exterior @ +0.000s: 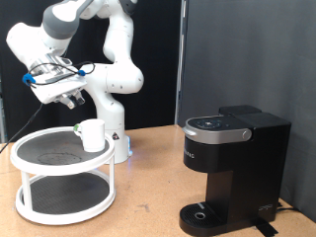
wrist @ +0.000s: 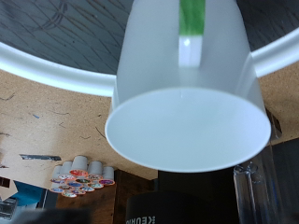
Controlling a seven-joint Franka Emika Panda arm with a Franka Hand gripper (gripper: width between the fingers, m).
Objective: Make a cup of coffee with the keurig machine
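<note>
End effector (exterior: 71, 100) hung at roughly 10 o'clock in the exterior view, above the white 2-tier round stand (exterior: 30, 206) on the tabletop (exterior: 148, 178). Could not tell how far its fingers were spread; they did not show clearly in the wrist view. Nothing was seen between them.

The cup (exterior: 92, 135) stood upright on the stand's dark top shelf, at about 3 o'clock on that shelf, near its rim. It sat just below the end effector and slightly toward 4 o'clock from it, with a visible gap, not touching. A small green mark showed at the cup's upper edge.

In the wrist view the cup (wrist: 187, 103) filled most of the frame, seen from the side, with a green patch on its handle. The stand's white rim (wrist: 37, 67) curved behind it.

The keurig machine (exterior: 232, 173) stood on the tabletop at about 4 o'clock in the exterior view, well apart from stand and cup, lid down, drip base bare.

A cluster of coffee pods (wrist: 82, 175) lay on the wooden surface in the wrist view.
</note>
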